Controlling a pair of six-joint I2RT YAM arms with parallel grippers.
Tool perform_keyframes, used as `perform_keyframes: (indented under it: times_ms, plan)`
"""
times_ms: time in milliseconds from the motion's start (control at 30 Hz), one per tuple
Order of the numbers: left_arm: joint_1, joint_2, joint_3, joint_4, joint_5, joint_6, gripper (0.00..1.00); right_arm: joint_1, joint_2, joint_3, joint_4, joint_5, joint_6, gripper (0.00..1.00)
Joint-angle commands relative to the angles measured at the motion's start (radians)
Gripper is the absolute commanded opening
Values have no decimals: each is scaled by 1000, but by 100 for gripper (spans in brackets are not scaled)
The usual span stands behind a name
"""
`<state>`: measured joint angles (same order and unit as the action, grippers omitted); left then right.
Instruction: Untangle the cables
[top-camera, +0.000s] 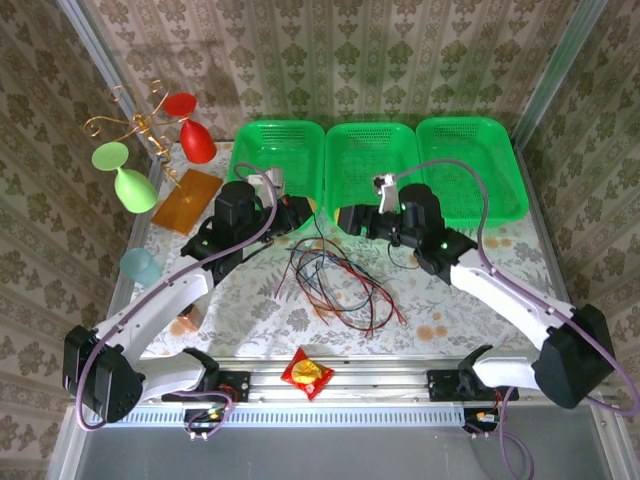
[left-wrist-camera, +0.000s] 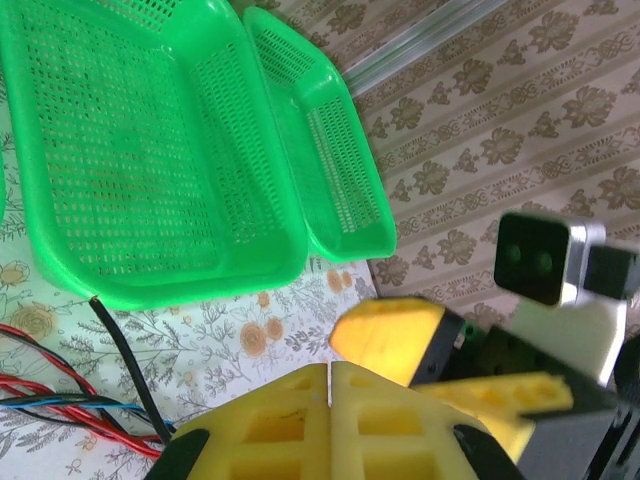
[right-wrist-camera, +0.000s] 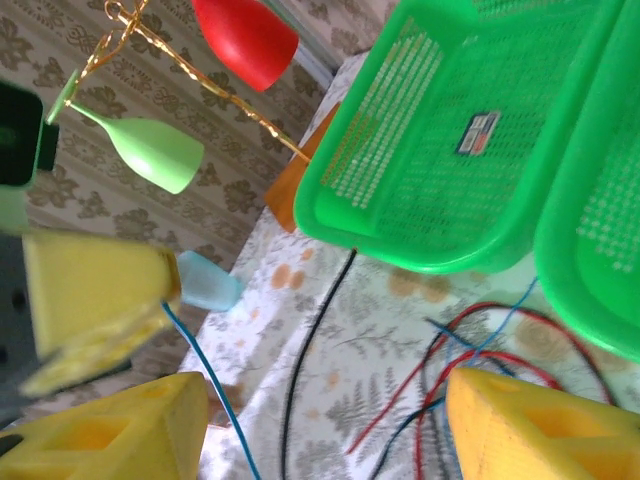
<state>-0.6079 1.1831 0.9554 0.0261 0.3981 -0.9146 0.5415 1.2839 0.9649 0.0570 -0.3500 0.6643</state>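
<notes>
From above, the thin red, black, blue and brown cables lie in a loose tangle on the floral-patterned table, just in front of three green perforated plastic baskets; the left gripper and the right gripper hang close together just behind the tangle; a red foil snack packet rests near the front rail.

At the left wrist, the yellow fingers are pressed together with only a seam between them; a black cable runs from the basket's edge down beside them; red and blue strands lie on the table at the left.

At the right wrist, the two yellow fingers stand spread wide with nothing gripped, the tangle lying on the table beneath the gap; a blue cable runs down from the pinched tip of the other arm's claw; a red plastic wine glass and a green plastic wine glass hang from a gold wire stand.
</notes>
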Motion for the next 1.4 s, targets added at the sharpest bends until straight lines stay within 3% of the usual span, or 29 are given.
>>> perform_keyframes:
  times_ms: [0,200,400,733,1067,1200,1367]
  plan:
    - [3,0,43,-49,49,58,0,-6,88,86,-115,-160,145,65]
    - [3,5,73,-96,77,95,0,-3,249,131,9,-275,329,63]
    - [4,1,71,-103,83,97,0,13,316,158,39,-319,343,58]
    - [8,4,69,-111,99,102,0,18,370,132,176,-401,433,62]
    - [12,3,79,-104,153,106,0,17,460,134,347,-489,557,60]
    - [19,-1,80,-105,161,103,0,22,466,130,368,-496,570,50]
    - [27,0,85,-109,166,105,0,25,459,104,386,-485,580,27]
